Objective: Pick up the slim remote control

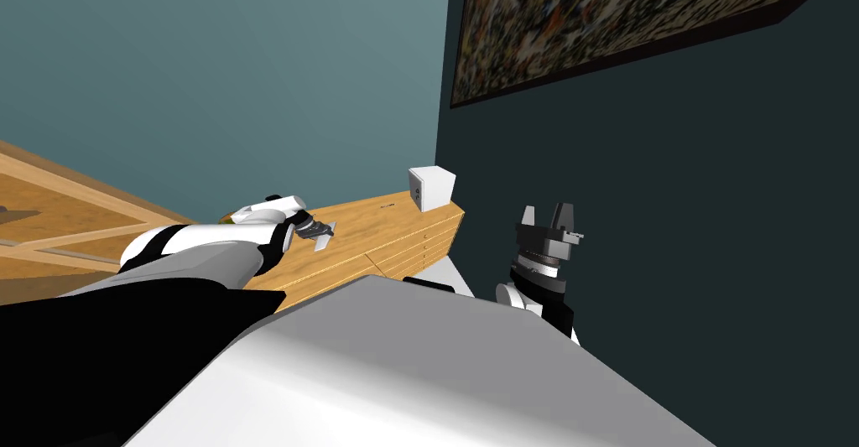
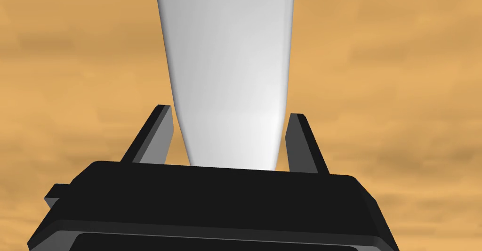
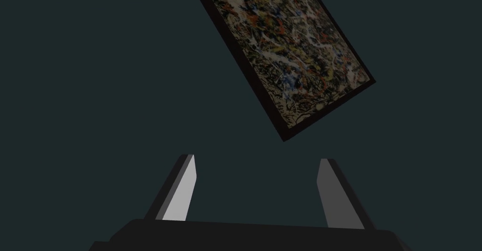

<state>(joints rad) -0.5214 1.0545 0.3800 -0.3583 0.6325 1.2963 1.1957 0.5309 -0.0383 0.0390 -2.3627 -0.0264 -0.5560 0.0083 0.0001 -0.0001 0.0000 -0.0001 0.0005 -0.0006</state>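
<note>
The slim remote control (image 2: 230, 74) is a long, plain white bar lying flat on the wooden top of a dresser (image 1: 377, 224). My left gripper (image 2: 230, 114) points down at it, and its two fingers (image 2: 157, 135) stand open astride the remote's long sides at one end, tips clear of its edges. In the head view the left gripper (image 1: 320, 234) sits low over the dresser top, about mid-length, with the forearm reaching in from the left. The remote still rests on the wood. My right gripper (image 1: 547, 215) is raised beside the dark wall, open with nothing in it.
A white box (image 1: 432, 188) stands at the dresser's far end near the wall corner. A small dark item (image 1: 386, 205) lies on the top between the box and my left gripper. Drawers (image 1: 415, 245) face the dresser's front.
</note>
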